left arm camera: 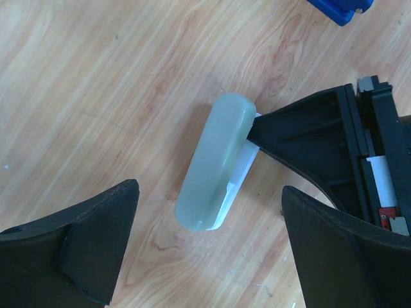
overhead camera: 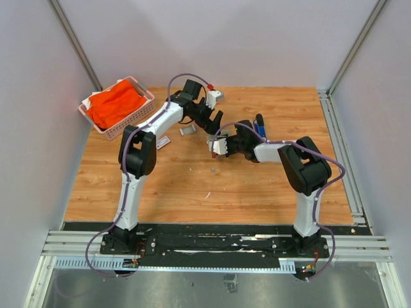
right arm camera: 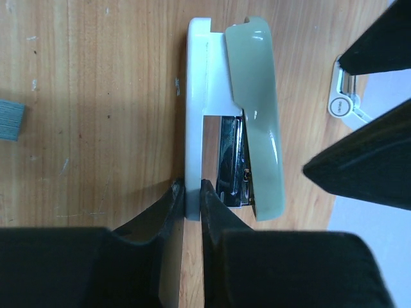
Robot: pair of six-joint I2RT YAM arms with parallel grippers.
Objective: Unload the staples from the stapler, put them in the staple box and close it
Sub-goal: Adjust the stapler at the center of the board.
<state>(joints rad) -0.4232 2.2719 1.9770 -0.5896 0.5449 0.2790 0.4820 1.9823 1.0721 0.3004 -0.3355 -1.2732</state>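
The bench (overhead camera: 180, 192) carries everything. A pink basket (overhead camera: 122, 130) of orange cloth sits well left of the pale stapler (right arm camera: 257, 109), out of the work. The right fingers (right arm camera: 160, 224) are narrow, pinching the front of the pale stapler's white base, probably to steady it while the green lid stands slightly ajar over the metal channel. The left fingers (left arm camera: 96, 250) are wide and hold nothing, hanging one to each side above that stapler, likely placed to lift its lid or draw out the channel. A blue stapler (overhead camera: 259, 124) lies just beyond the pale one, untouched. A grey strip of staples (overhead camera: 187, 130) lies loose on the bench, on the near side of the pale stapler. I cannot tell whether more remain inside.
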